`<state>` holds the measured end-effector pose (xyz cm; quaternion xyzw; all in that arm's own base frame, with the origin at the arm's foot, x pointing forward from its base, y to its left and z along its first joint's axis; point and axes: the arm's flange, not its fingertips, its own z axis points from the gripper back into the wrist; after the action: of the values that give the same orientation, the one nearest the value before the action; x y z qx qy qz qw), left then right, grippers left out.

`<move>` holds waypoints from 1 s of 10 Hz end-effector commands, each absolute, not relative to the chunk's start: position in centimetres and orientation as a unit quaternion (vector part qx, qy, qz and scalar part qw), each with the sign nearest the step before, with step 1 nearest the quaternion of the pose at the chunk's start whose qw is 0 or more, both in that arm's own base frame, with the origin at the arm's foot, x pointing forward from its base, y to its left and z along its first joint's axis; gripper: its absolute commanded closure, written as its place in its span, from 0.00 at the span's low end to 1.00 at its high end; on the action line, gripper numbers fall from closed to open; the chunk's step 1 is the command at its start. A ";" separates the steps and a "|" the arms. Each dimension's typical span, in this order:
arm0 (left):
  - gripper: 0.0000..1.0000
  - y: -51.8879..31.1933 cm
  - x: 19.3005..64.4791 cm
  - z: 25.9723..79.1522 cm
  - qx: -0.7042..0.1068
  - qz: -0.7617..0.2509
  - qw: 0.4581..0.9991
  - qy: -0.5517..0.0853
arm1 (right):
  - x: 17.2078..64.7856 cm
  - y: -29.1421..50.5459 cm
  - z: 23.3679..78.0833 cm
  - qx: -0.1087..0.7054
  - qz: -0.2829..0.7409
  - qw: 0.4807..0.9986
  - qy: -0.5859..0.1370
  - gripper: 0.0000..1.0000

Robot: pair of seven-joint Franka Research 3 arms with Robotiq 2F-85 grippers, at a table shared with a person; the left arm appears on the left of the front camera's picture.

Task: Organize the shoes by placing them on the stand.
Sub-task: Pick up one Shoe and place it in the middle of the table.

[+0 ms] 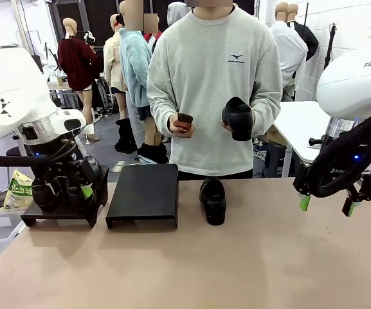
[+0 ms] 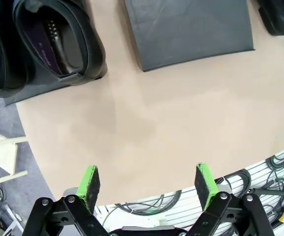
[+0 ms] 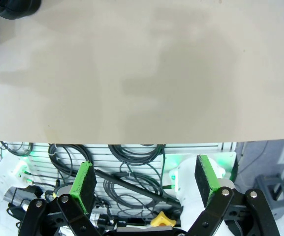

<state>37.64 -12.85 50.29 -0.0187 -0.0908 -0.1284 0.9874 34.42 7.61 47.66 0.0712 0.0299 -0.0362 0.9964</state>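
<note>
Front view: person [image 1: 214,77] holds up one shoe [image 1: 239,118]; second shoe [image 1: 213,199] lies on counter [image 1: 236,264] just beside black stand [image 1: 144,193]. Left gripper [image 2: 149,183], right gripper [image 1: 328,206]: jaws spread, nothing held.

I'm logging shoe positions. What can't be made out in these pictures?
Front view: shoes on the left stand, hidden by the left gripper.
Left wrist view: those shoes, cut off by top and left edges.
Right wrist view: dark object, cut off by top-left corner.
</note>
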 end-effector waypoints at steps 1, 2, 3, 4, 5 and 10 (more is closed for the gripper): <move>0.00 -13.9 37.5 49.7 -0.027 -0.144 0.985 -0.092 | 34.8 7.9 47.7 0.081 -0.035 0.996 0.026 0.00; 0.00 -15.8 37.6 49.3 -0.045 -0.152 0.982 -0.104 | 34.8 7.9 47.7 0.081 -0.035 0.996 0.026 0.00; 0.00 -17.1 37.8 49.2 -0.067 -0.162 0.979 -0.107 | 34.8 7.9 47.7 0.081 -0.035 0.996 0.026 0.00; 0.00 -17.5 38.2 49.2 -0.080 -0.160 0.978 -0.106 | 34.8 7.9 47.7 0.081 -0.035 0.996 0.026 0.00; 0.00 -17.6 38.3 49.3 -0.089 -0.157 0.977 -0.111 | 34.8 7.9 47.7 0.081 -0.035 0.996 0.026 0.00; 0.00 -18.0 38.0 49.3 -0.076 -0.150 0.980 -0.108 | 34.8 7.9 47.7 0.081 -0.035 0.996 0.026 0.00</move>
<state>38.13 -17.84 49.63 -0.0767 -0.1115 -0.1495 0.9795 34.41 7.61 47.66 0.0712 0.0299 -0.0362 0.9964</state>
